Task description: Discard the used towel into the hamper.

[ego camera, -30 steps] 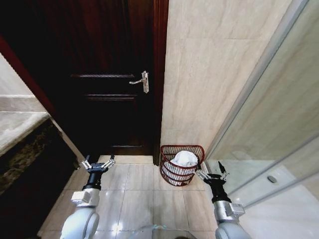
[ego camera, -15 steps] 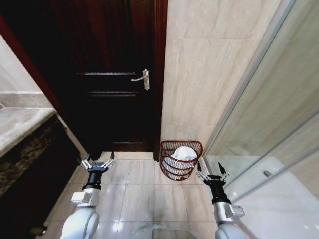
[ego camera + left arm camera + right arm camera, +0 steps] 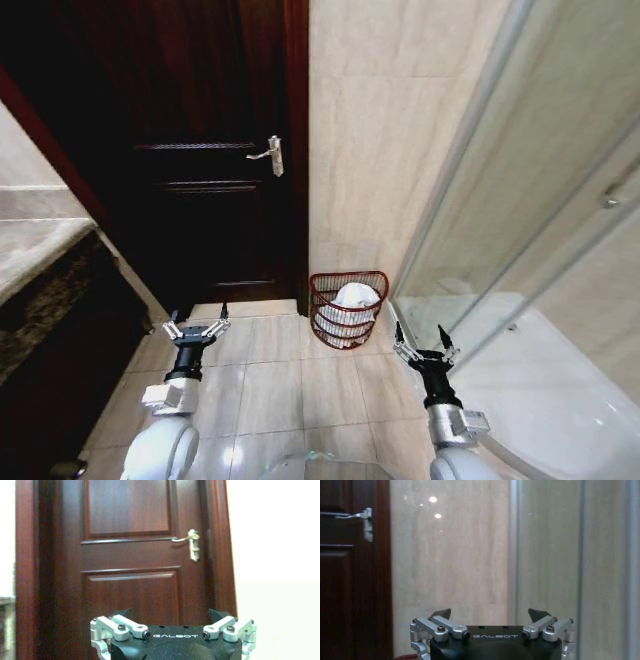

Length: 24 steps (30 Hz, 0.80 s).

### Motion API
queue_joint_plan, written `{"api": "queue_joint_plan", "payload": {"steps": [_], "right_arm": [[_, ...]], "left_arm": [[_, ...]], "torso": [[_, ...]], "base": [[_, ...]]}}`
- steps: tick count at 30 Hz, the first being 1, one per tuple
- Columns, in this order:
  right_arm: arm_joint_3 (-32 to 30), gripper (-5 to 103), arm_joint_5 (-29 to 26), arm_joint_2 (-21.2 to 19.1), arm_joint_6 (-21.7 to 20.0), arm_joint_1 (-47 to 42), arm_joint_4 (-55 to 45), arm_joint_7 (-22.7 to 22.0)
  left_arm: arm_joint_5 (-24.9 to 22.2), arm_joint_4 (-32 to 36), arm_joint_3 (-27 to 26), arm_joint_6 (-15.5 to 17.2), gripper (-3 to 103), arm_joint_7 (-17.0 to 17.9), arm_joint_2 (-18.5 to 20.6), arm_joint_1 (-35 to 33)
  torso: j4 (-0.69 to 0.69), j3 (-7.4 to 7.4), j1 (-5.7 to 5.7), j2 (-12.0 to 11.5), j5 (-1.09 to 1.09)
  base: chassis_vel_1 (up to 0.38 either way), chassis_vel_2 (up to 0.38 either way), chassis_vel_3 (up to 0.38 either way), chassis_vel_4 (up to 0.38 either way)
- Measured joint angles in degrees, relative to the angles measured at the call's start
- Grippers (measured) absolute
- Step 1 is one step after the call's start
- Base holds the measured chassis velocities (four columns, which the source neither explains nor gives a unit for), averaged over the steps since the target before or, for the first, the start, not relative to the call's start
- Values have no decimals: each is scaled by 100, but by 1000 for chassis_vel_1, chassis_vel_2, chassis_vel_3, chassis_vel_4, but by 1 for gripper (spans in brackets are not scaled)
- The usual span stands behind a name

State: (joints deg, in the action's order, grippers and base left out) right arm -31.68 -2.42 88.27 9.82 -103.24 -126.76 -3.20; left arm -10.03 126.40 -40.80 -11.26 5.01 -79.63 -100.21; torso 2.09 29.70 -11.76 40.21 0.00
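Note:
The hamper (image 3: 330,322), a reddish-brown wire basket, stands on the floor against the beige tiled wall, between the door and the shower glass. A white towel (image 3: 355,296) lies bunched inside it. My left gripper (image 3: 197,325) is held low over the floor tiles, left of the hamper and apart from it, open and empty. My right gripper (image 3: 420,340) hangs just right of and nearer than the hamper, also open and empty. In the left wrist view the left gripper (image 3: 171,615) faces the door. In the right wrist view the right gripper (image 3: 490,613) faces the wall.
A dark wooden door (image 3: 200,200) with a metal handle (image 3: 272,155) is shut ahead on the left. A stone counter (image 3: 40,250) runs along the left side. A glass shower screen (image 3: 500,230) and a white shower tray (image 3: 560,400) close off the right. Beige floor tiles (image 3: 290,380) lie between.
The whole picture has shifted: door and hamper now sit further left and the shower tray shows more, so the camera has moved. Both grippers stay open and hold their pose.

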Motion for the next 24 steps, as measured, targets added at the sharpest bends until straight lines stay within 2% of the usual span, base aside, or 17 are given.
{"api": "queue_joint_plan", "payload": {"steps": [12, 24], "right_arm": [[0, 100, -4, 4, 28, 48, 21, -40], [15, 100, 15, 8, 80, 43, 74, -41]], "left_arm": [[20, -87, 4, -75, 100, -27, -9, 13], [28, -154, -13, -150, 100, -38, 11, 33]], "torso": [[0, -83, 73, -158, 0], [-2, -283, 208, -492, 0]], "base": [[-25, -32, -33, -29], [0, 0, 0, 0]]}}
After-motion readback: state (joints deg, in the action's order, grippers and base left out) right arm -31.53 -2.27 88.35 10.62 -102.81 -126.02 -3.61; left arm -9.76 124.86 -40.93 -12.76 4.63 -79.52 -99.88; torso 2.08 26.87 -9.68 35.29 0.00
